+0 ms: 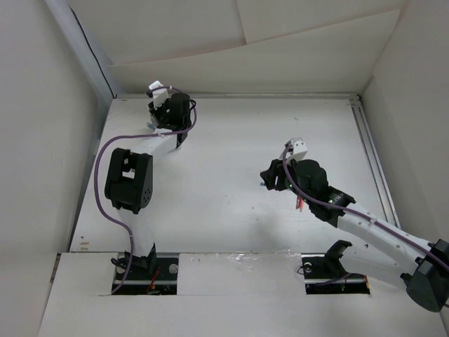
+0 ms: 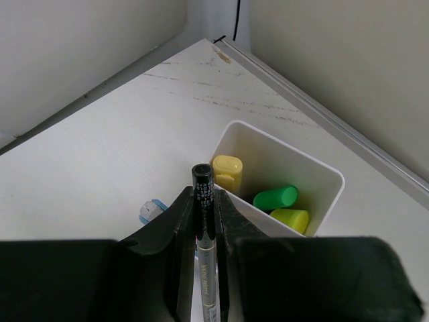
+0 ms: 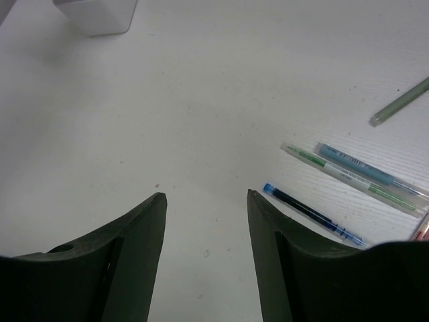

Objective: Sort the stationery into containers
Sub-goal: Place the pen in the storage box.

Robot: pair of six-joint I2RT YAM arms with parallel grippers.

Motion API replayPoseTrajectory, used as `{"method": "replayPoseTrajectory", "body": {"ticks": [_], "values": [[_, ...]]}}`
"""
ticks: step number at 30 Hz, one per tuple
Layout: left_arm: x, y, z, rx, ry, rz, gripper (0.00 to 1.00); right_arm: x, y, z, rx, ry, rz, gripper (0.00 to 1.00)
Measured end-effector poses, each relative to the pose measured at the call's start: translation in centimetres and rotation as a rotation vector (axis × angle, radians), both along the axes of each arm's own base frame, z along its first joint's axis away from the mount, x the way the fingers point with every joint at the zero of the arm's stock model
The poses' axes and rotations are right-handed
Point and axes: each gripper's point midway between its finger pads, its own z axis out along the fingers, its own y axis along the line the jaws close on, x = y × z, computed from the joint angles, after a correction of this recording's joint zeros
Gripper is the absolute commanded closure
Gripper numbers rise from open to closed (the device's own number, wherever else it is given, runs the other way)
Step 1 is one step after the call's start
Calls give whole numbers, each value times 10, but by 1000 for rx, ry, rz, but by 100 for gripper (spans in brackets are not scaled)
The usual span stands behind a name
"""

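Observation:
In the left wrist view my left gripper [image 2: 204, 196] is shut on a grey pen with a black cap [image 2: 203, 178], held upright at the near wall of the white box [image 2: 322, 171]. Its end compartment holds two yellow pieces [image 2: 226, 168] and a green piece [image 2: 275, 198]. In the top view the left gripper [image 1: 170, 105] is at the far left corner and hides the box. My right gripper [image 3: 206, 196] is open and empty above bare table, left of a dark blue pen [image 3: 312, 215], a green-inked pen [image 3: 355, 180] and a teal-blue pen [image 3: 362, 168].
A grey-green pen [image 3: 401, 102] lies further right and a red tip [image 3: 422, 231] shows at the frame edge. A light-blue capped piece [image 2: 151, 209] lies left of the left fingers. Walls close the far left corner, with a metal rail [image 2: 335, 121] along one. The right gripper [image 1: 270, 175] is mid-table.

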Motion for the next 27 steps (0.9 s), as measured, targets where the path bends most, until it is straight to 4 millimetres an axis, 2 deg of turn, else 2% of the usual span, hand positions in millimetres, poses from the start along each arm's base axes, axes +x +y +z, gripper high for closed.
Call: {"method": "replayPoseTrajectory", "body": {"ticks": [1,10,13,20,23,24,25,26,27], "values": [[0,0,-1,2,3,0,98,0,0,0,-1,0,-2,42],[1,0,-2,8,6,-1,77,1,-3,2,-1,-9,-17,41],[1,0,-2,9,6,-1,73,3,-5,3,1,-13,-26,41],[1,-4,-1,7,5,-11,72,8,-12,3,-2,-13,-62,40],[0,-10,7,-10,-11,-34,73,17,-24,-1,-7,-2,-121,55],[0,-14,12,-23,-25,-50,75,21,-30,-4,-9,6,-149,67],[0,-19,20,-41,-42,-70,76,25,-36,-7,-10,16,-180,94],[-2,-25,29,-63,-64,-91,76,30,-43,-11,-13,28,-211,100],[-2,-31,39,-92,-92,-119,78,33,-48,-16,-10,48,-241,100]]}}
